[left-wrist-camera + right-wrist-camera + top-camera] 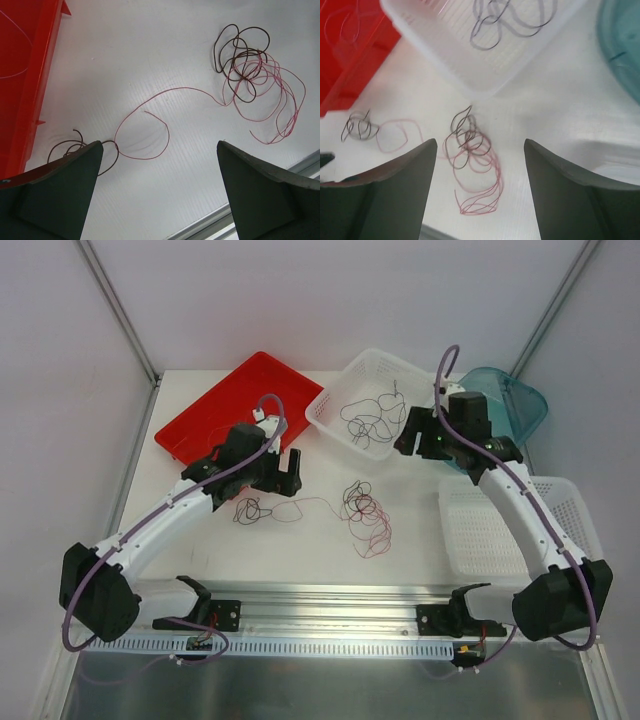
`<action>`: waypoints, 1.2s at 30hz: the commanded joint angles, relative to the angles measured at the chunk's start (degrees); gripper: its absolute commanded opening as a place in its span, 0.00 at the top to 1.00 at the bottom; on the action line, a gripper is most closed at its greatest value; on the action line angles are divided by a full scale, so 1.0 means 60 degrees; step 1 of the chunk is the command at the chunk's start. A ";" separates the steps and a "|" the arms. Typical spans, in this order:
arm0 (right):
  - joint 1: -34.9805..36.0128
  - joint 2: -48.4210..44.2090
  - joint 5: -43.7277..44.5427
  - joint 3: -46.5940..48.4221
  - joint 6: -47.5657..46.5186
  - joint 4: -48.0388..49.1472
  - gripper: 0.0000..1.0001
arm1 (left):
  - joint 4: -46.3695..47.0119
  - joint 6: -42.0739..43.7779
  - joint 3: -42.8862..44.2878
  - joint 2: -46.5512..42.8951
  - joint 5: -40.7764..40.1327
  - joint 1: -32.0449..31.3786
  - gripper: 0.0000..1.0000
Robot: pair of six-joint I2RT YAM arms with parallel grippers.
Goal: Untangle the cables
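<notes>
The table (320,550) carried a red tray (220,405) at the back left, a white basket (345,390) at back centre, a teal bin (525,405) behind the right arm and a second basket (480,535) at the right. Only the top view took in all four; the bin was a blurred edge (620,45) for the right wrist camera.

The left tool (287,468) hung low beside the tray, fingers wide apart and holding nothing (160,150). The right tool (415,432) hung at the basket's near corner, fingers also apart and holding nothing (480,145).

A tangle (365,510) of dark and red cables lay mid-table, between the tools. A red strand (305,502) ran from it to a small loop (248,510) of dark wire just beside the left tool. From the left wrist the tangle (252,75) showed its separate coils, the strand (150,130) curled, and the loop (70,147) was partly hidden behind a finger. A dark cable (370,418) lay inside the basket (445,50), blurred from the right wrist (512,20). A pale thread (15,75) in the tray showed in the wrist views and faintly in the top view.
</notes>
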 commanded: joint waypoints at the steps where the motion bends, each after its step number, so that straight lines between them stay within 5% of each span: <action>1: 0.0967 -0.0368 -0.0536 -0.0627 -0.0413 -0.0144 0.26 | -0.0341 -0.0597 0.0059 0.0198 -0.0154 0.0091 0.01; 13: 0.3386 -0.1130 -0.0800 -0.2532 0.0085 0.0632 0.25 | -0.1134 -0.2899 -0.1170 0.0185 -0.3756 0.0135 0.01; 23: 0.4046 -0.2594 -0.0464 -0.3660 0.0217 0.0575 0.24 | -0.1193 -0.3733 -0.1347 0.1091 -0.4434 0.0691 0.09; 30: 0.4046 -0.3269 -0.0141 -0.4070 0.0114 0.0295 0.24 | -0.1193 -0.4042 -0.1362 0.2029 -0.4215 0.0736 0.37; 36: 0.4031 -0.3416 -0.0184 -0.4202 0.0158 0.0427 0.24 | -0.1193 -0.4071 -0.1566 0.1739 -0.4024 0.0721 0.88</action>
